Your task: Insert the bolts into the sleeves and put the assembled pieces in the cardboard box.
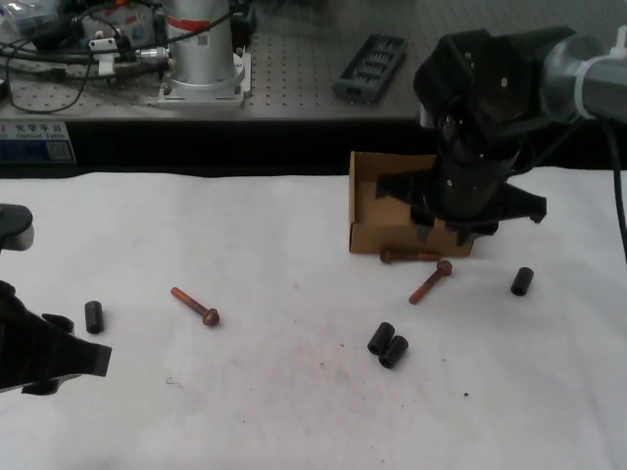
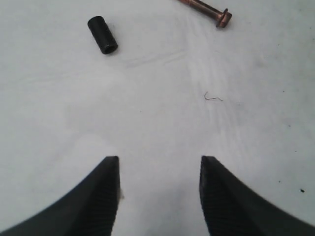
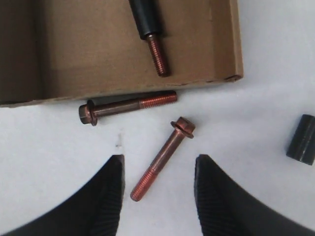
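My right gripper [image 3: 158,164] is open just in front of the cardboard box [image 3: 74,54], hovering over a loose copper bolt [image 3: 162,164]. A second bolt [image 3: 125,106] lies along the box's front wall. Inside the box rests one bolt with a black sleeve on it [image 3: 150,29]. A lone sleeve [image 3: 302,140] lies off to the side. My left gripper [image 2: 160,167] is open above bare cloth, with a black sleeve [image 2: 102,35] and a bolt [image 2: 206,9] ahead of it. In the high view two sleeves [image 1: 387,345] lie together mid-table.
White cloth covers the bench [image 1: 274,411]. The right arm [image 1: 480,147] hangs over the box [image 1: 377,201]. Behind the cloth are a perforated metal plate with a silver column [image 1: 201,49], cables and a black rack [image 1: 370,67].
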Action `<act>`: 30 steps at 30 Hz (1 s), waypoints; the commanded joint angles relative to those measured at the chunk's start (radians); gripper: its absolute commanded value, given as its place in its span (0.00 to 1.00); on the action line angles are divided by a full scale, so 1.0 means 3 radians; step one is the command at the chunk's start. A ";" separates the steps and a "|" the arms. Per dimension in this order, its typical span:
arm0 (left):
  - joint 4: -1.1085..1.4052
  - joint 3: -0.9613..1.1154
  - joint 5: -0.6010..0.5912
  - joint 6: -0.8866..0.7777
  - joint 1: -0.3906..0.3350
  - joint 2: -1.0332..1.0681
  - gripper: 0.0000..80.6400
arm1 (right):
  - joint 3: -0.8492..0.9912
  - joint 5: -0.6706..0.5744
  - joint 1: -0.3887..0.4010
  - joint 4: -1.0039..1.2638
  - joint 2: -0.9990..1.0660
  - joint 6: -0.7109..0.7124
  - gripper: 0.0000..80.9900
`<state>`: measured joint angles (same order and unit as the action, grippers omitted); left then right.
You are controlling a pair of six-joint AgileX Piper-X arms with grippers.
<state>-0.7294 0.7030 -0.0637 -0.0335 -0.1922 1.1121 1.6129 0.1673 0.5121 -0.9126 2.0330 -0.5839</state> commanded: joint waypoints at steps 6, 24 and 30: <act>-0.0005 0.0017 0.0028 -0.0039 -0.0020 -0.0031 0.45 | -0.0349 -0.0077 0.0072 0.0190 0.0013 -0.0203 0.42; -0.0113 0.0017 0.0028 0.0035 -0.0020 -0.0031 0.45 | -0.0601 -0.0154 0.0038 0.0829 0.0032 -0.0392 0.31; -0.0113 0.0017 0.0028 0.0035 -0.0020 -0.0031 0.45 | -0.0601 -0.0192 0.0038 0.0776 0.0108 -0.0392 0.31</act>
<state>-0.7600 0.7030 -0.0637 -0.0280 -0.1922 1.1121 1.4326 0.1207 0.5279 -0.6781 2.0619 -0.7012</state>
